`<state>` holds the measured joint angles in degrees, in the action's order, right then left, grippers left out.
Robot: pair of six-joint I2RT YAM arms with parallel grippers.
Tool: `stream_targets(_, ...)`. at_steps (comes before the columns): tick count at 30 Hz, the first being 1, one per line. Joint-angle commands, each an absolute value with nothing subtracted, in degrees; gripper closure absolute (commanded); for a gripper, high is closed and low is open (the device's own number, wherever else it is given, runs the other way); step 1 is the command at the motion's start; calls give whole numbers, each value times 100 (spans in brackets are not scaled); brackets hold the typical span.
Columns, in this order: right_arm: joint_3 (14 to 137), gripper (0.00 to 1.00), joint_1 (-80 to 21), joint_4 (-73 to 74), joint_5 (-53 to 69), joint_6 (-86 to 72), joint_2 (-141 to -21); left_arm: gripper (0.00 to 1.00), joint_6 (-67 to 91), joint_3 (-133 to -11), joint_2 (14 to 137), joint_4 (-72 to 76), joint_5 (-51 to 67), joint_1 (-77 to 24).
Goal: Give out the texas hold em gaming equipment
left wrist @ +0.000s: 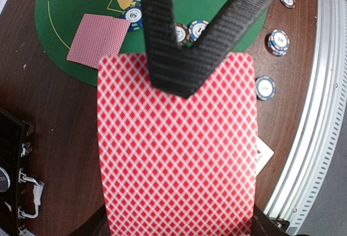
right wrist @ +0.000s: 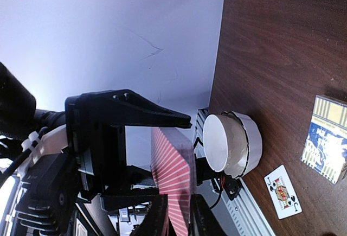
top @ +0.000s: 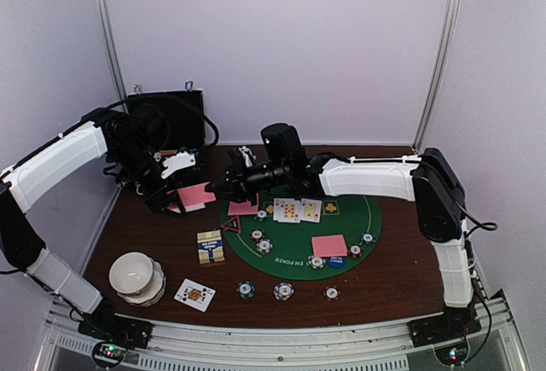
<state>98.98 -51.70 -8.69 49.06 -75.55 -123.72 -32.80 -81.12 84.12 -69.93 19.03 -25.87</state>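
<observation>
At the tabletop's (top: 401, 273) 8 o'clock corner stands the bowl stack (top: 136, 275), with a face-up jack (top: 194, 294) just beside it at 3 o'clock. The left arm (top: 60, 162) reaches in from 9 o'clock. The left jaws are clenched on a pack (left wrist: 179, 160) of pink-backed cards, held off the tabletop. The card box (top: 211, 246) lies near the mat's (top: 358, 209) 9 o'clock rim. The right arm (top: 367, 179) stretches across from 3 o'clock to meet the pack. The right jaws flank its edge closely, but whether they pinch a card yet cannot be told. On the mat lie face-up cards (top: 296, 210) at 12 o'clock, a face-down card (top: 329, 246) near 4 o'clock, and chips (top: 264, 245) along the lower rim.

The step looks like peeling one card off the pack to deal it. To do it well, the right jaws should bite only the outermost card near its free edge, clear of the left jaws. They should then slide it off along its face rather than tug outward, while the left jaws grip firmly so the rest neither fans nor drops.
</observation>
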Motion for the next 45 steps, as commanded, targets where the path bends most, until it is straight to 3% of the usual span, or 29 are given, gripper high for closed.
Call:
stream_targets(1, 9814, 91, -5142, -877, 4919, -7545, -12025, 100, -3293, -8279, 8426, -6830, 1935, -2558)
stream_targets(5, 9800, 100, -5134, -892, 4971, -7584, -11984, 100, -3289, -8288, 8421, -6830, 1931, -2558)
stream_targets(15, 9231, 100, -4782, -1019, 5046, -7592, -11522, 100, -3313, -8245, 8390, -6830, 1839, -2558)
stream_targets(23, 7949, 100, -3887, -962, 5071, -7259, -10633, 100, -3322, -8217, 8362, -6829, 1813, -2558)
stream_targets(30, 7096, 100, -2663, 301, 4794, -6054, -10060, 100, -3322, -8198, 8332, -6831, 1823, -2558)
stream_targets(37, 7136, 100, -1947, 1511, 4056, -4770, -10331, 100, -3318, -8244, 8327, -6880, 1837, -2558)
stream_targets(45, 7209, 100, -1740, 1566, 3707, -4351, -10821, 100, -3329, -8244, 8340, -6906, 1834, -2558)
